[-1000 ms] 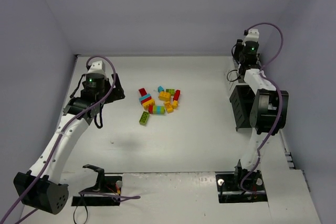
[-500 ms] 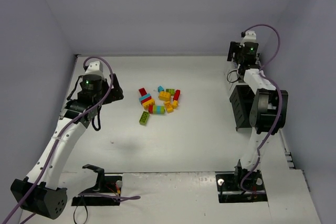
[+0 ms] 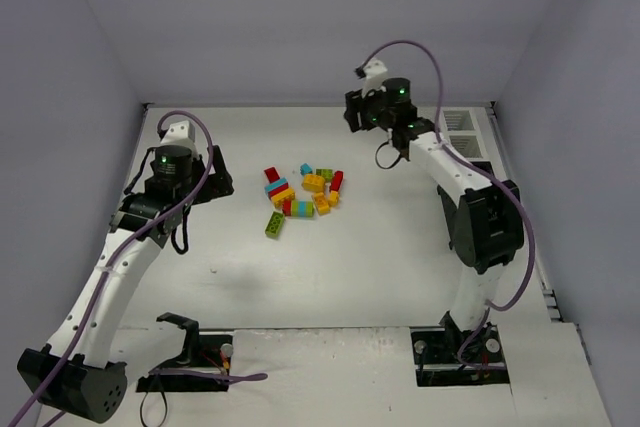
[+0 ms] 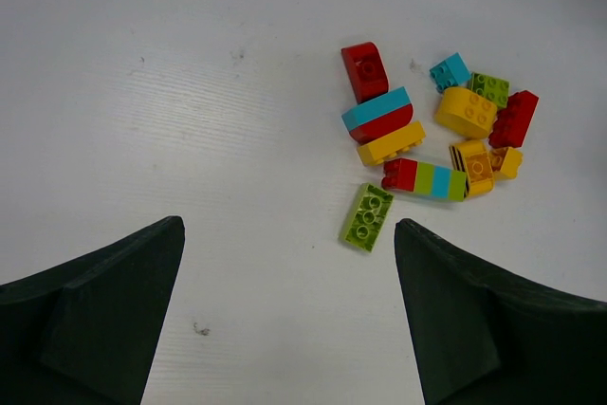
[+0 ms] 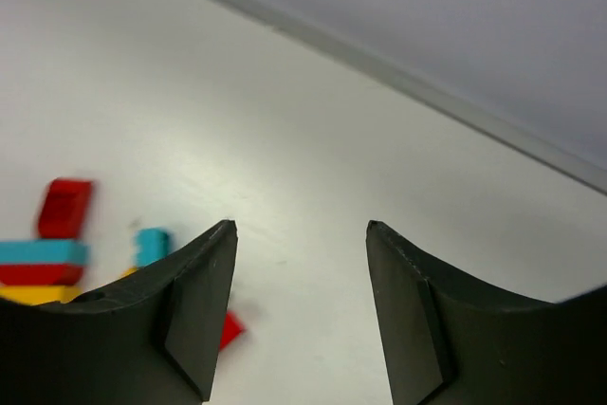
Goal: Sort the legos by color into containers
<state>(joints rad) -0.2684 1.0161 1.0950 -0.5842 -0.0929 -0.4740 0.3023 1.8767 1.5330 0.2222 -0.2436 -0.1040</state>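
The legos (image 3: 302, 193) lie in a loose pile mid-table: red, yellow, orange, green and cyan bricks. The left wrist view shows them spread out, with a green brick (image 4: 366, 217) nearest, a multi-coloured bar (image 4: 425, 178) and a cyan-over-red oval stack (image 4: 377, 116). My left gripper (image 3: 218, 179) (image 4: 287, 225) is open and empty, left of the pile. My right gripper (image 3: 350, 114) (image 5: 300, 225) is open and empty, raised behind and right of the pile. A red brick (image 5: 64, 208) and a cyan brick (image 5: 152, 244) show blurred at its left. The white slatted container (image 3: 458, 121) stands far right; the black ones are hidden behind the right arm.
Grey walls close the table at the back and both sides. The wall's foot (image 5: 379, 64) runs across the right wrist view. The arm bases (image 3: 460, 352) and a black stand (image 3: 185, 342) sit at the near edge.
My right arm has swung left from over the containers to behind the pile. My left gripper has barely moved, still left of the pile.
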